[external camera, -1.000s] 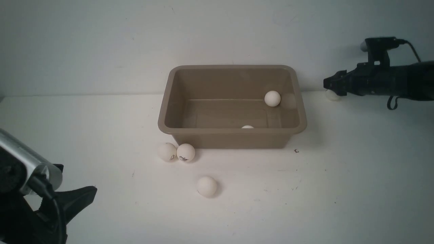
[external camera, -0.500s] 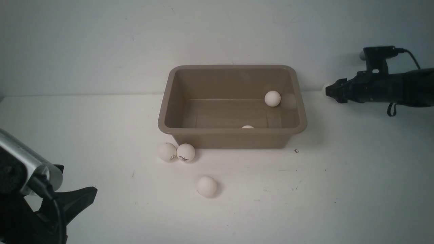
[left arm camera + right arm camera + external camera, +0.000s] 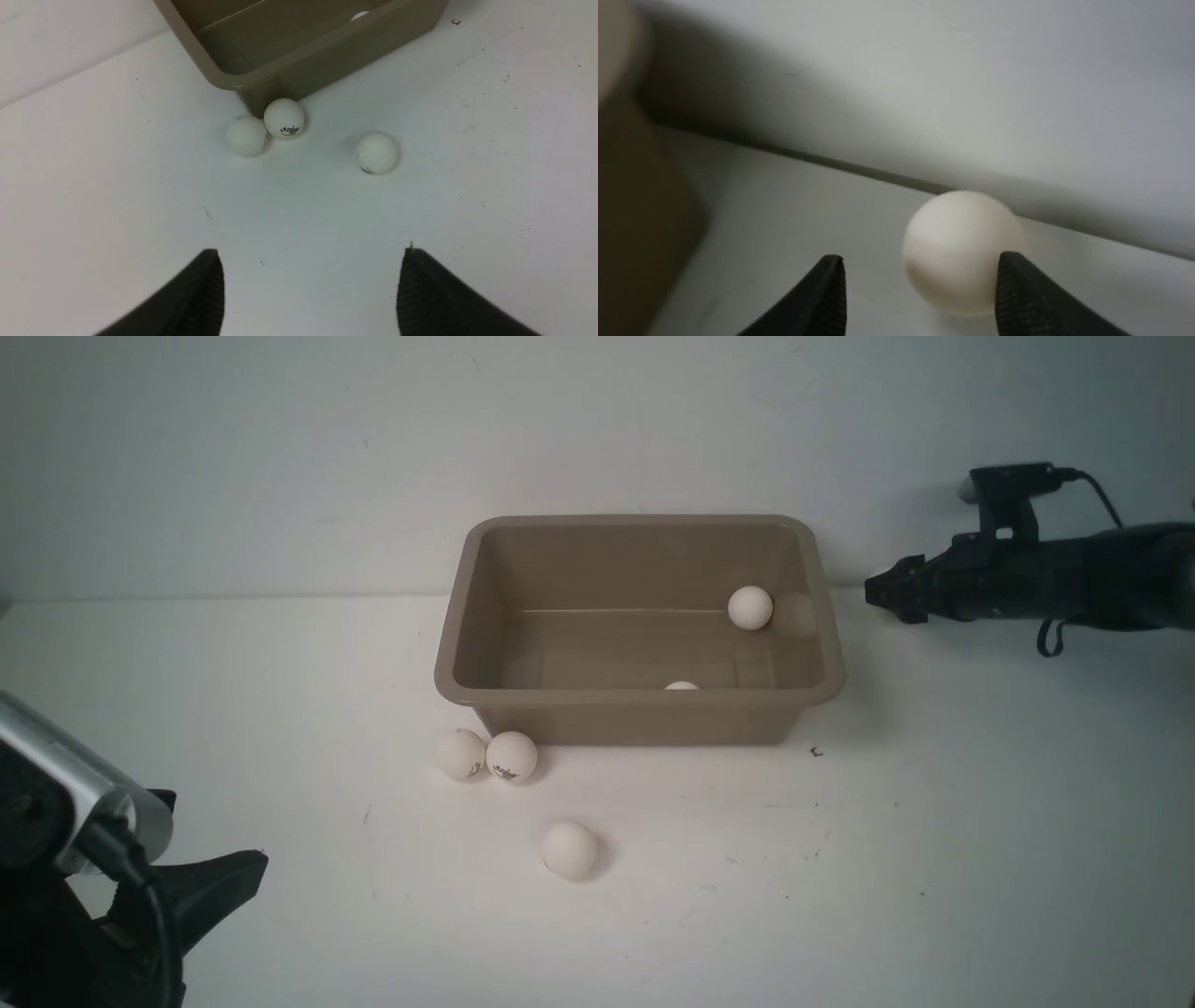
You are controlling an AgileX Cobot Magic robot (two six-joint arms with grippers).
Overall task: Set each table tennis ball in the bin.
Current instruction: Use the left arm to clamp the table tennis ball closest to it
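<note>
Right of the bin [image 3: 639, 695], near the back wall [image 3: 971, 70], a table tennis ball [image 3: 957, 242] sits on the surface [image 3: 934, 821] at the tips of our right jaws, which are parted and not yet pinching it. We judge it light, smooth and quick to roll, so we should close gently across its middle. Our left jaws hang wide and empty.

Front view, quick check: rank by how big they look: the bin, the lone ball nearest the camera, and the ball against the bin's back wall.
1. bin, by far the largest.
2. lone ball.
3. ball inside the bin, which looks slightly smaller, but it sits farther from the camera, so the two balls may well match.
</note>
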